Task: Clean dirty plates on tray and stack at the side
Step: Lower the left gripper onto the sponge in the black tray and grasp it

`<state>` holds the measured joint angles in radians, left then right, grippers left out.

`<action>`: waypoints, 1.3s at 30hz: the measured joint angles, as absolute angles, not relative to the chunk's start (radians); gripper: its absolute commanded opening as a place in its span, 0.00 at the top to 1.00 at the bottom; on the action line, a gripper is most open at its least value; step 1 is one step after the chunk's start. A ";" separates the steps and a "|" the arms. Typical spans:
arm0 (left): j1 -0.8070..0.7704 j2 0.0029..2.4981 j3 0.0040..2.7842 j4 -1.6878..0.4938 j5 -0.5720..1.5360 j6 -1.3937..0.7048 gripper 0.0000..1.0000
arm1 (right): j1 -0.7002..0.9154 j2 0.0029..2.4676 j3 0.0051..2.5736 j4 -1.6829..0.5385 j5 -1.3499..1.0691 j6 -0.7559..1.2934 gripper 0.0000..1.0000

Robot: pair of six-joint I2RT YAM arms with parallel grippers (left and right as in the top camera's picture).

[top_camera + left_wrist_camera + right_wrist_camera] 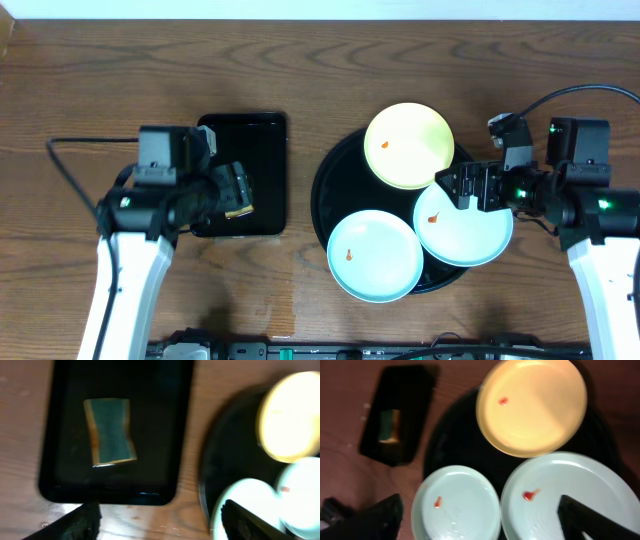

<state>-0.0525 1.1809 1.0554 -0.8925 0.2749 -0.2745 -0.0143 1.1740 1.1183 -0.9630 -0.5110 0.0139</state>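
Items on the desk (150, 70): one yellow plate (408, 145), two blue plates (375, 255) (468, 228), three red smears (385, 145) (347, 254) (432, 217), one round tray (335, 190), one rectangular tray (262, 150), one sponge (110, 432).

- The tabletop (150, 70) is brown wood with dark, wavy grain. It fills the overhead view from side to side, with a pale strip along its far edge.
- A round black tray (338, 180) with a raised glossy rim sits directly on the wood, right of centre.
- A rectangular black tray (262, 160), the smaller of the two, lies flat on the wood to the left of the round one. The two are apart, with a band of bare grain between them.
- A thin black cable (62, 165) loops over the wood at the far left; whether it touches the surface cannot be told.
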 measured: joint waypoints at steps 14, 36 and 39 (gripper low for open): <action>-0.132 1.631 1.055 -0.712 -0.016 -0.392 0.60 | -0.014 1.219 1.118 -0.988 -0.432 0.049 0.26; -0.125 1.705 1.081 -0.650 0.146 -0.263 0.87 | -0.014 1.219 1.118 -1.010 -0.427 0.049 0.29; -0.125 1.623 1.090 -0.668 0.151 -0.247 0.75 | -0.014 1.219 1.118 -1.009 -0.426 0.049 0.29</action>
